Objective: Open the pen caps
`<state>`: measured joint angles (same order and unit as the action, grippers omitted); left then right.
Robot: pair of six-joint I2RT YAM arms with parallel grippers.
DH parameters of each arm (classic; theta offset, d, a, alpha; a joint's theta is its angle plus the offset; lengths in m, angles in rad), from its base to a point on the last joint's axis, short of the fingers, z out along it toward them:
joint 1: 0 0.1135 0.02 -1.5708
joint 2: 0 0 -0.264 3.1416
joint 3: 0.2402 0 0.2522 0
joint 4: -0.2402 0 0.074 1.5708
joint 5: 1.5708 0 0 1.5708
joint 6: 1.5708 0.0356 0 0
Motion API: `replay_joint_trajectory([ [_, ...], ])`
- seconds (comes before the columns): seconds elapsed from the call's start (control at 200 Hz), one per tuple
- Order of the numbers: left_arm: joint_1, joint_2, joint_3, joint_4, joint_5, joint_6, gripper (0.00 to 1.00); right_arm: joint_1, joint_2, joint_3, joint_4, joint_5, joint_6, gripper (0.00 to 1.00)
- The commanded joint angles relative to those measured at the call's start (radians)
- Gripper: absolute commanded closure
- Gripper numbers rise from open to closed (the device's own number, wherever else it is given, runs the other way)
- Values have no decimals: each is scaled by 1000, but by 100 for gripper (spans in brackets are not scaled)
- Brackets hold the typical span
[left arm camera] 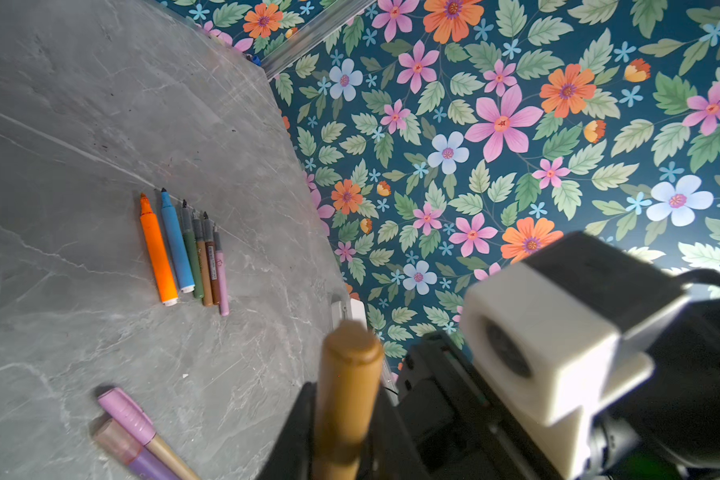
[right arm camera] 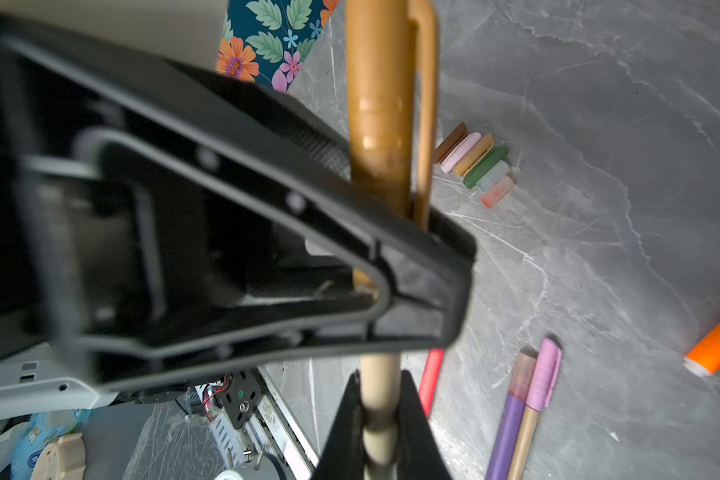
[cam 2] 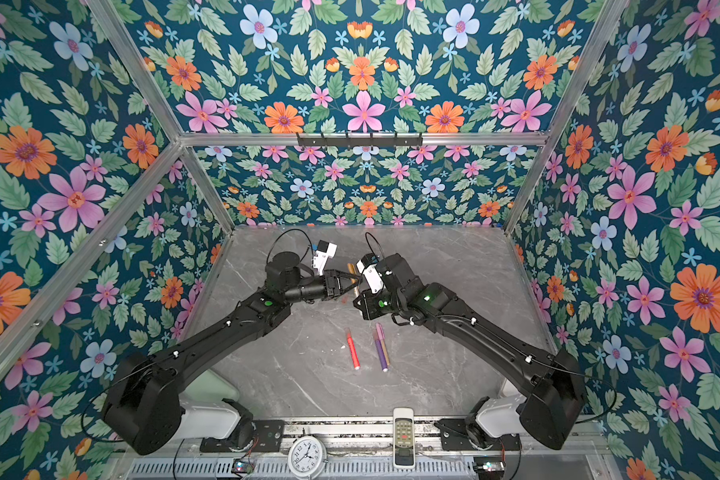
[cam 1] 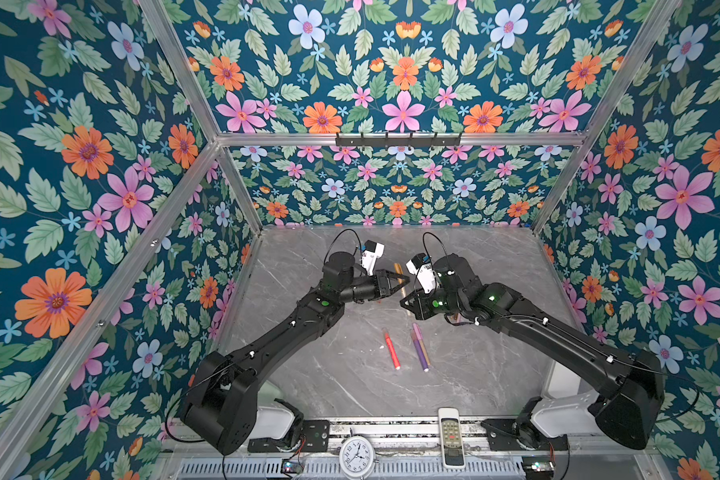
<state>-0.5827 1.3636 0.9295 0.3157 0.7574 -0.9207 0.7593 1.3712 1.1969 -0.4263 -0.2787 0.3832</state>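
Observation:
A golden-tan pen (cam 1: 399, 272) hangs above the table between both grippers. My left gripper (left arm camera: 346, 399) is slightly open around its golden-brown pen cap (left arm camera: 350, 370), which has a clip (right arm camera: 427, 104). My right gripper (right arm camera: 377, 399) is shut on the paler tan pen body (right arm camera: 379, 380). In both top views the left gripper (cam 1: 404, 280) (cam 2: 352, 282) and right gripper (cam 1: 404, 300) (cam 2: 356, 297) meet tip to tip at mid-table. Several removed pen caps (right arm camera: 474, 162) lie in a row. Several uncapped pens (left arm camera: 179, 249) lie side by side.
A capped red pen (cam 1: 391, 349) and two more capped pens, purple and tan with a pink cap (cam 1: 420, 347), lie on the grey marble table (cam 1: 495, 374) in front of the grippers. A white remote (cam 1: 451, 436) and a clock (cam 1: 356, 455) sit at the front rail. Floral walls enclose the table.

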Motion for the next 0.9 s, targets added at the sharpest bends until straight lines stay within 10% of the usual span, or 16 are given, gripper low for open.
replay_joint_trajectory([
  [0.0, 1, 3, 23, 25, -1, 15, 58, 2, -12, -15, -5, -16, 6, 100],
  [0.135, 0, 12, 47, 8, -6, 28, 57, 2, -25, -35, 4, -20, 15, 100],
  [0.25, 0, 27, 52, 28, 7, 22, 100, 2, -36, -54, 17, -20, 24, 100],
  [0.385, -2, 24, 33, 65, 7, 5, 100, 2, -31, -46, 10, -24, 24, 100],
  [0.47, -5, 24, 31, 75, 12, -1, 100, -1, -22, -30, -3, 11, 30, 61],
  [0.59, -13, 22, 32, 88, 28, -12, 100, -50, 24, 24, -12, -38, 41, 57],
  [0.73, -15, 9, 32, 80, 14, -13, 100, -83, 75, 76, 2, -90, 40, 63],
  [0.81, -16, 16, 37, 78, 6, -10, 100, -83, 88, 81, 8, -123, 33, 100],
  [0.895, 3, 52, 74, 72, 22, -6, 100, -74, 62, 33, 34, -149, 42, 100],
])
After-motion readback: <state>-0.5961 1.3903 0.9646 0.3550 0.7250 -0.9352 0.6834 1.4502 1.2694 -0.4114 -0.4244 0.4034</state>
